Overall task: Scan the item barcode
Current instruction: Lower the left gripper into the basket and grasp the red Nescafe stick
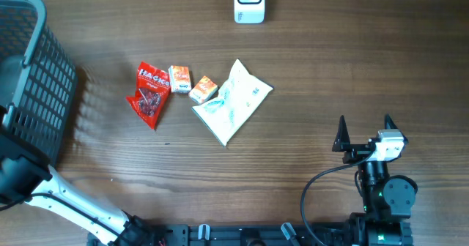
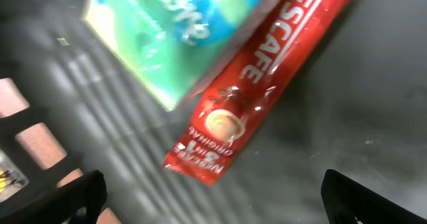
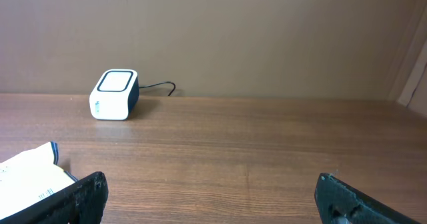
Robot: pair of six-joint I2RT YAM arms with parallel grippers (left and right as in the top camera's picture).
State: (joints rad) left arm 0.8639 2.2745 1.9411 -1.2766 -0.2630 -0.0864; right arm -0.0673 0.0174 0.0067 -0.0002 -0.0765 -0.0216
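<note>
In the basket (image 1: 51, 85) at far left, the left gripper (image 2: 210, 196), jaws wide apart, hangs over a flat Nescafe sachet (image 2: 240, 97) touching a green packet (image 2: 167, 31), so closing may snag both or slip off, far from the scanner (image 1: 249, 3); the right gripper (image 1: 364, 125) stands spread, empty.

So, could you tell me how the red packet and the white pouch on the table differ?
The red packet is smaller and darker; the white pouch is clearly larger, pale with greenish print. The red packet ends the row on the left, nearest the basket; the white pouch ends it on the right. Both lie flat on the table, untouched.
</note>
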